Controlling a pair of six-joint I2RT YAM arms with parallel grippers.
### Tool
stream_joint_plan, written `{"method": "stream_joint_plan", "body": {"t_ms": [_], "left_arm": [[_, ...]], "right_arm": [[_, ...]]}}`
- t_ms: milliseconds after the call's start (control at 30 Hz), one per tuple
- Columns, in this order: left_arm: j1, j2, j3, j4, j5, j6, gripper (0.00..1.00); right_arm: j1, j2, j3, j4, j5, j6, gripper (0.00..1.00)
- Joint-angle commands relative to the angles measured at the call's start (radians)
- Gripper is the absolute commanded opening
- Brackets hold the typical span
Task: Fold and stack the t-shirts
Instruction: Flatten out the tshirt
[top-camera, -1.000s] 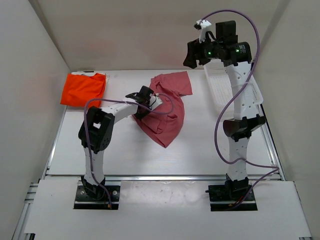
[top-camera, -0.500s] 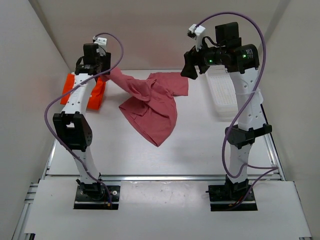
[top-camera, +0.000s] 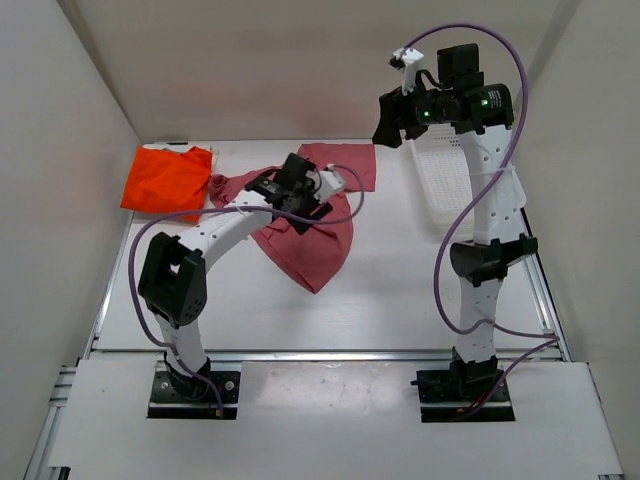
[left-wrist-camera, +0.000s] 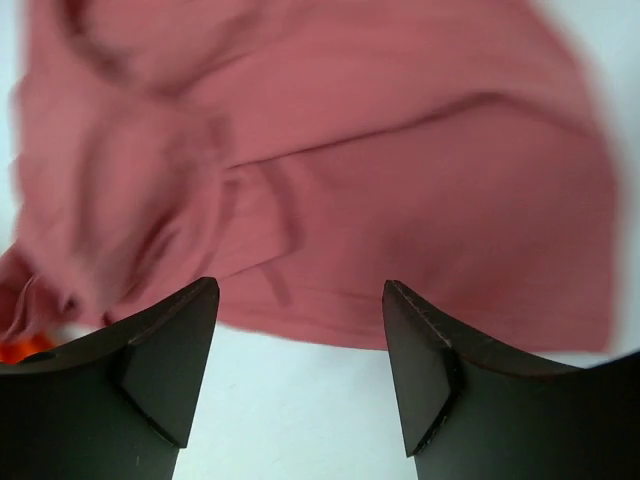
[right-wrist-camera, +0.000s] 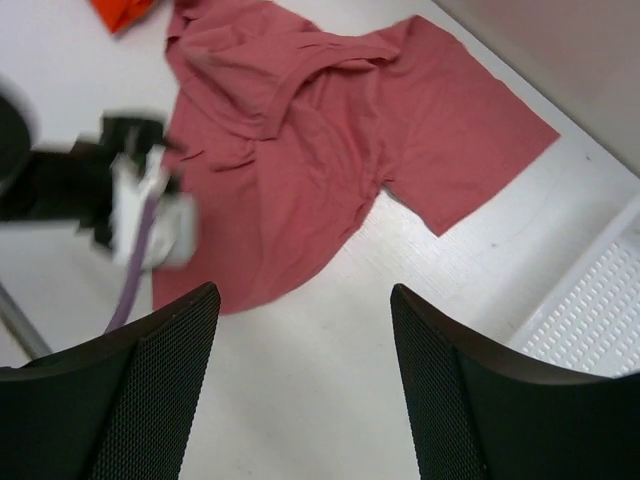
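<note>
A pinkish-red t-shirt lies crumpled and partly spread in the middle of the table, one sleeve reaching towards the back. At the back left rests a bright orange t-shirt, folded. My left gripper hovers low over the red shirt's upper part. In the left wrist view the left gripper is open, with bare table between its fingers and the red cloth just beyond them. My right gripper hangs high at the back right, open and holding nothing.
A white plastic mesh basket stands along the right side, its corner also in the right wrist view. White walls close the table at left, back and right. My left arm crosses over the red shirt.
My left arm, raised at the back left with a bunch of red cloth half a second ago, has let go and swung down over the shirt. The right arm has barely moved.
</note>
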Motion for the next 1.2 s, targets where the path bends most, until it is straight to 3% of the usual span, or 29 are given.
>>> {"method": "stream_joint_plan", "body": {"t_ms": [0, 133, 233, 333, 433, 533, 567, 600, 633, 667, 700, 800, 867, 967, 1033, 1167], "left_arm": [[-0.064, -0.039, -0.006, -0.13, 0.125, 0.075, 0.78], [-0.165, 0.001, -0.062, -0.18, 0.176, 0.083, 0.79], [-0.206, 0.009, -0.139, -0.102, 0.136, 0.102, 0.83], [-0.213, 0.044, -0.151, -0.112, 0.113, 0.127, 0.84], [-0.217, 0.092, -0.127, -0.166, 0.179, 0.144, 0.85], [-0.239, 0.121, -0.162, -0.113, 0.148, 0.141, 0.84], [-0.257, 0.13, -0.177, -0.085, 0.127, 0.133, 0.8], [-0.263, 0.136, -0.191, -0.07, 0.096, 0.126, 0.7], [-0.263, 0.142, -0.205, -0.06, 0.093, 0.113, 0.55], [-0.259, 0.146, -0.197, -0.06, 0.099, 0.116, 0.48], [-0.249, 0.14, -0.202, -0.071, 0.093, 0.11, 0.32], [-0.194, 0.088, -0.242, -0.118, 0.07, 0.158, 0.04], [-0.163, -0.006, -0.318, -0.151, 0.041, 0.249, 0.0], [-0.127, -0.256, -0.585, -0.16, -0.025, 0.522, 0.0], [-0.078, -0.414, -0.674, -0.242, -0.008, 0.614, 0.0], [0.026, -0.509, -0.714, -0.408, 0.051, 0.707, 0.0]], "right_arm": [[-0.055, 0.074, 0.028, 0.078, 0.04, 0.098, 0.74], [-0.071, 0.101, 0.03, 0.121, 0.054, 0.115, 0.73], [-0.058, 0.088, 0.028, 0.136, 0.068, 0.075, 0.74], [-0.06, 0.075, 0.028, 0.118, 0.062, 0.049, 0.74], [-0.074, 0.072, 0.03, 0.097, 0.071, 0.044, 0.74], [-0.097, 0.084, 0.022, 0.096, 0.071, 0.052, 0.74], [-0.098, 0.079, 0.028, 0.092, 0.071, 0.06, 0.74], [-0.109, 0.084, 0.019, 0.101, 0.072, 0.082, 0.74], [-0.115, 0.082, 0.022, 0.095, 0.074, 0.078, 0.74], [-0.118, 0.082, 0.019, 0.103, 0.072, 0.087, 0.74], [-0.12, 0.082, 0.028, 0.101, 0.077, 0.087, 0.73], [-0.114, 0.084, 0.022, 0.074, 0.071, 0.075, 0.73], [-0.105, 0.079, 0.028, 0.037, 0.068, 0.066, 0.72], [-0.08, 0.088, 0.028, -0.008, 0.077, 0.043, 0.72], [-0.062, 0.102, 0.025, -0.022, 0.08, 0.032, 0.72], [-0.022, 0.165, 0.028, -0.009, 0.071, 0.026, 0.72]]}}
